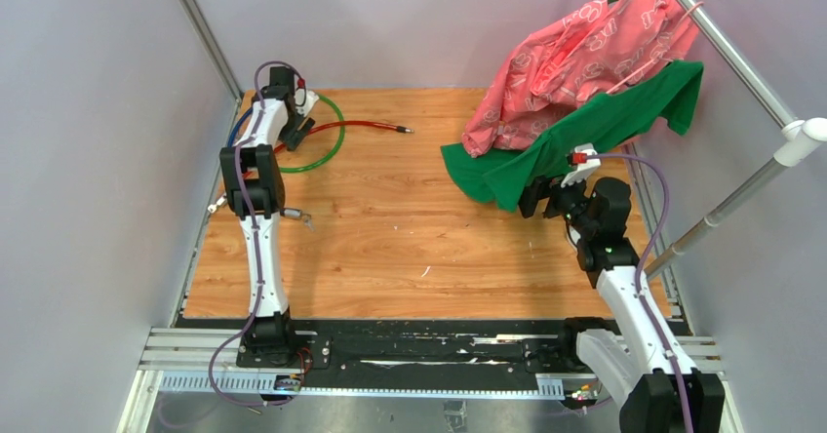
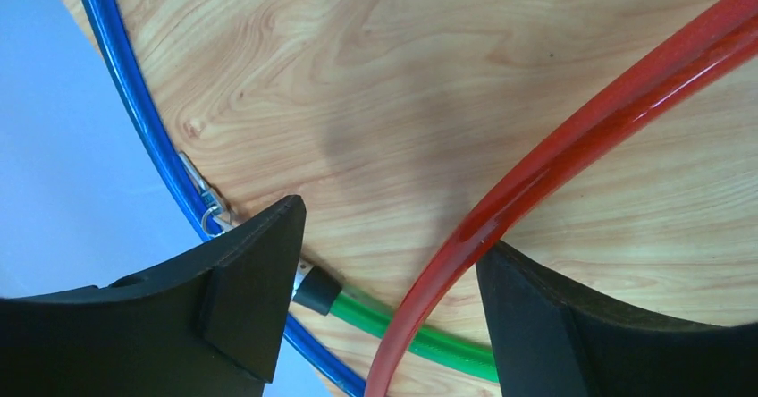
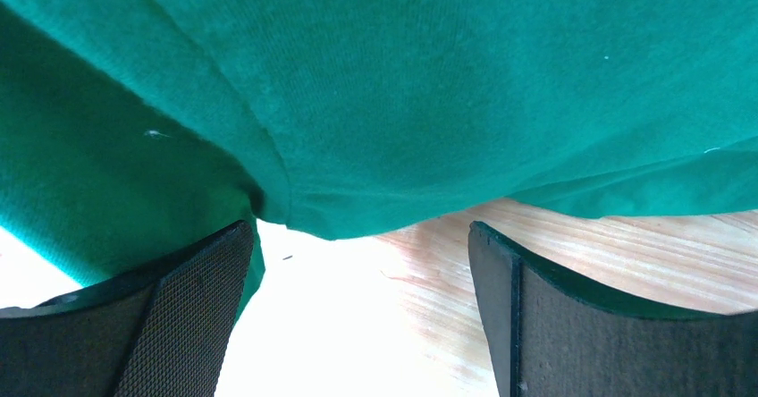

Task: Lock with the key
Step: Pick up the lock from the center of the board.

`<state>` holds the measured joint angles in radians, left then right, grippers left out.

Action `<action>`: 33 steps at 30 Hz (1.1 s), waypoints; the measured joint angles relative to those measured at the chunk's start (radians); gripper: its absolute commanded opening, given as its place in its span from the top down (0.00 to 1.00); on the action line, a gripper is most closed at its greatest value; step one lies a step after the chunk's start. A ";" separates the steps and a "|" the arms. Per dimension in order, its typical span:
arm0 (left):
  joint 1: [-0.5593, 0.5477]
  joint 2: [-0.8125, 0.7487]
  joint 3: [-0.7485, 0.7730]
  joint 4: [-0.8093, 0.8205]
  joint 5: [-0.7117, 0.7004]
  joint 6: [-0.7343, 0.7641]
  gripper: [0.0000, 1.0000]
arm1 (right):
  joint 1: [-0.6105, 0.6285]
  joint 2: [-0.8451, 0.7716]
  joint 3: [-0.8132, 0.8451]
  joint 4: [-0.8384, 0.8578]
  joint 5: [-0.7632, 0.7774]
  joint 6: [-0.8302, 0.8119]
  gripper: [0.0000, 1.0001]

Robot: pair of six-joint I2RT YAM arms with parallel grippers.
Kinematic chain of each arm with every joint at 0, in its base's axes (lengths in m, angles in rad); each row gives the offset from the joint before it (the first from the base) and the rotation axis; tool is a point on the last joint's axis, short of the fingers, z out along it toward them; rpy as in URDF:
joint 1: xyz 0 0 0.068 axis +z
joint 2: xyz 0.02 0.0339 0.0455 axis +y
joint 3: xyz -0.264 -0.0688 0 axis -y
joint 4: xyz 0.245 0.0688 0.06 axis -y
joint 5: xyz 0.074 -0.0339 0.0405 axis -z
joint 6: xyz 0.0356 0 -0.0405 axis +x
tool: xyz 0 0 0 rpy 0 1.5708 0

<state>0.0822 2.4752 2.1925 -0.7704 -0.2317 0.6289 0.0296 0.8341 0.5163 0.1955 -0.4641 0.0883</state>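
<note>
The surface is a light wood-grain board with plain grey walls on its left, far and right sides. A slim metal post rises at the far left corner. On the right a metal rail slants over the board and meets a second bar at a white fitting. A pink garment hangs from the rail on top of a green cloth. The cloth's lower part lies spread on the far right of the board. Along the near edge, a black plate and grooved metal tracks carry both arm bases.

Three cable loops lie in the far left corner: red, green and blue. The red cable's free end points right, toward mid-board.

The left claw hangs over the loops, open and gripping nothing. The red cable crosses the gap under it. The green cable's black-capped end lies just beside the finger on the left of the wrist view.

The key appears to be a thin silver piece on a small ring. It lies at the board's left edge, touching the blue cable, just beside that same fingertip.

The right claw is open and empty at the green cloth's edge, with bare wood below it.
</note>
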 measured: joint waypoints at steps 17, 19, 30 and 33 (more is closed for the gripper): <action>0.008 0.000 0.005 -0.093 0.292 0.045 1.00 | 0.003 0.020 0.017 -0.031 -0.026 -0.001 0.07; 0.008 -0.006 0.000 -0.093 0.290 0.035 1.00 | 0.005 0.020 0.017 -0.033 -0.027 -0.002 0.07; -0.054 -0.422 -0.193 -0.153 0.327 -0.038 1.00 | 0.016 -0.048 0.069 -0.098 -0.089 0.006 0.07; -0.122 -0.631 -0.248 -0.148 0.333 -0.037 1.00 | 0.020 -0.094 0.111 -0.113 -0.165 0.024 0.07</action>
<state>-0.0395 1.8442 1.9450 -0.9180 0.1017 0.5922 0.0498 0.7403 0.6273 0.0822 -0.6292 0.1120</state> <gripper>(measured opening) 0.067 0.932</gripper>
